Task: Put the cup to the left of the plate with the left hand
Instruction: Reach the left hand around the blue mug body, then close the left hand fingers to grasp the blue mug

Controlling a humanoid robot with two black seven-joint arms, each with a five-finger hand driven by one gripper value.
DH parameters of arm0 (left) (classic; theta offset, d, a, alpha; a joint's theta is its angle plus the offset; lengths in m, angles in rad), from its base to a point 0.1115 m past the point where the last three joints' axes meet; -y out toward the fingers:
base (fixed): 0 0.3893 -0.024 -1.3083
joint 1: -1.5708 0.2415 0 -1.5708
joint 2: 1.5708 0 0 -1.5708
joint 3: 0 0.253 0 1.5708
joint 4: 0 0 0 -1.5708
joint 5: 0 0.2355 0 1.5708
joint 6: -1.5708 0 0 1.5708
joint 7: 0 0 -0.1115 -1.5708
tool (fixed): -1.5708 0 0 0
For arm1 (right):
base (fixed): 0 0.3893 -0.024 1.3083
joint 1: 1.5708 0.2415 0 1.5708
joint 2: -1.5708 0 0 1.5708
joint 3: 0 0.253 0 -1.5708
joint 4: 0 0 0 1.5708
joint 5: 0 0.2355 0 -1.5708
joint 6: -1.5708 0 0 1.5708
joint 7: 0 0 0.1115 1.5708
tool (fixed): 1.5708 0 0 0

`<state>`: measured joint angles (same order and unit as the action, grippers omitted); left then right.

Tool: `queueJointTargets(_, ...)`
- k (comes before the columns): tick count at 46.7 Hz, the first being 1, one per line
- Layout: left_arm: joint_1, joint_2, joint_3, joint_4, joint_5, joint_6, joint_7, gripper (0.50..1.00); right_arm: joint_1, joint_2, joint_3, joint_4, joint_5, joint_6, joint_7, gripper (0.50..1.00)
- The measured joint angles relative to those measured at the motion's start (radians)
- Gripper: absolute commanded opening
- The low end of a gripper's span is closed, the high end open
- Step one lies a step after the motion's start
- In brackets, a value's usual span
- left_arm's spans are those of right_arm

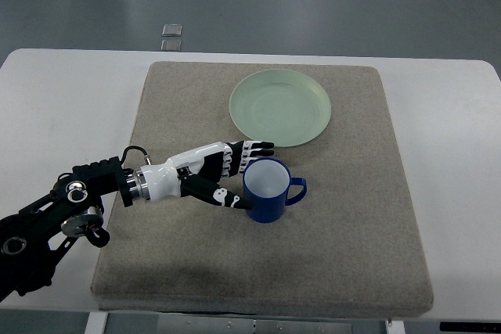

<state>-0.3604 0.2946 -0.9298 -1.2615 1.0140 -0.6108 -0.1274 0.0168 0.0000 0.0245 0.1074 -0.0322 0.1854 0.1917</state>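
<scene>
The left hand (215, 177) is cupping the cup (268, 190), fingers seemingly curling round it without closing; handle is facing away, plate (279, 106) nearing the mat's (344, 256) far edge.

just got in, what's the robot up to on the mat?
The left hand reaches in from the left and is against the near-left side of the blue cup, fingers along its rim and thumb low on its wall; whether it grips yet is unclear. The cup stands upright on the tan mat, handle pointing right, in front of the green plate, not yet left of it. The right hand is out of view.
</scene>
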Motion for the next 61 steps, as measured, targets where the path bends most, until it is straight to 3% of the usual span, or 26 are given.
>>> queueJointTargets(39,-0.009,-0.056,0.008,0.005,0.046,0.0,0.002,0.99,0.0,0.0,0.0,0.0,0.0,0.0,0.0,0.932)
queueJointTargets(47,-0.009,-0.064,0.008,0.006,0.048,0.0,0.002,0.971,0.0,0.0,0.0,0.0,0.0,0.0,0.0,0.932)
queueJointTargets(54,-0.009,-0.066,0.012,0.006,0.066,0.0,0.002,0.898,0.0,0.0,0.0,0.0,0.0,0.0,0.0,0.932)
queueJointTargets(61,-0.009,-0.067,0.012,0.009,0.073,0.0,0.002,0.881,0.0,0.0,0.0,0.0,0.0,0.0,0.0,0.932)
